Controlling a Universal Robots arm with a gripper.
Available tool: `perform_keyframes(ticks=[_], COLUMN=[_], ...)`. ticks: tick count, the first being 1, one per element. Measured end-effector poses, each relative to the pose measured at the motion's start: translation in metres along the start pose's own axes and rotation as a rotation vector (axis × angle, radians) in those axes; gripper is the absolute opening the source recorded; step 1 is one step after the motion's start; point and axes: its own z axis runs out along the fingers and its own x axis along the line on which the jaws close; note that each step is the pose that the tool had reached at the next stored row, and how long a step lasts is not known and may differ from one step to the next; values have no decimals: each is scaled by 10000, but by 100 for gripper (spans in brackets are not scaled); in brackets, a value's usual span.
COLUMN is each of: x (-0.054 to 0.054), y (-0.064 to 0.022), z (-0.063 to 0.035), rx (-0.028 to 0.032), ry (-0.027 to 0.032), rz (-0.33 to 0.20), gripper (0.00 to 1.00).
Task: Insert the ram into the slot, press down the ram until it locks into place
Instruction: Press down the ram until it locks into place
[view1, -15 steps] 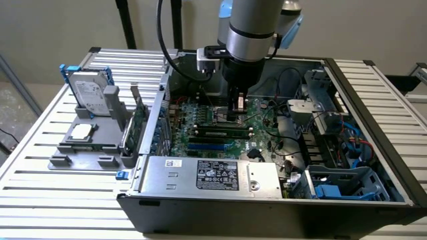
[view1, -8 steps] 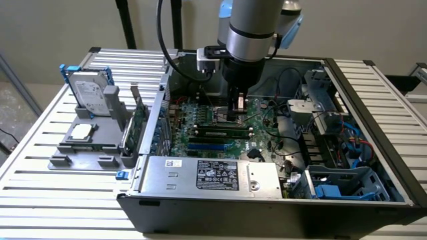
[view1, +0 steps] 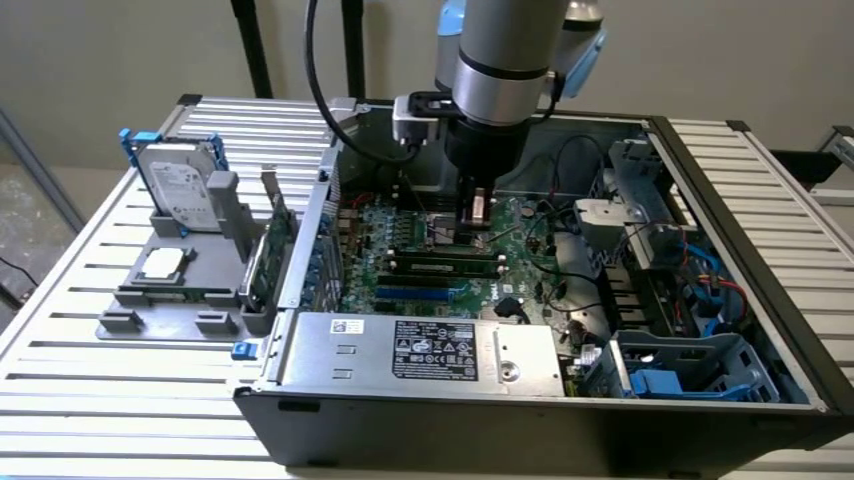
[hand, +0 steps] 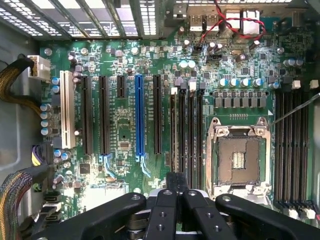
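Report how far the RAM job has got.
Done: the thin green ram stick with black chips stands in a long black plastic memory slot. In hand: the shut gripper hangs above, close by it. Left: locking is unconfirmed, as the slot's end clips are too small to read.

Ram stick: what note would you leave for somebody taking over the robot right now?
End effector: shut, holding nothing I can see, above one end of the black memory slots.
Ram: standing in one of those slots, beside the processor socket.
Done: the ram is in a slot.
Left: locking is unconfirmed, because I cannot tell how the end clips stand.
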Motion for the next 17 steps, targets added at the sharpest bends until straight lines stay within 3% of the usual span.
perform_keyframes(ticks=[17], x=[1], y=[-2], z=[50], rx=[44], ry=[-93], rz=[2754], gripper=[11])
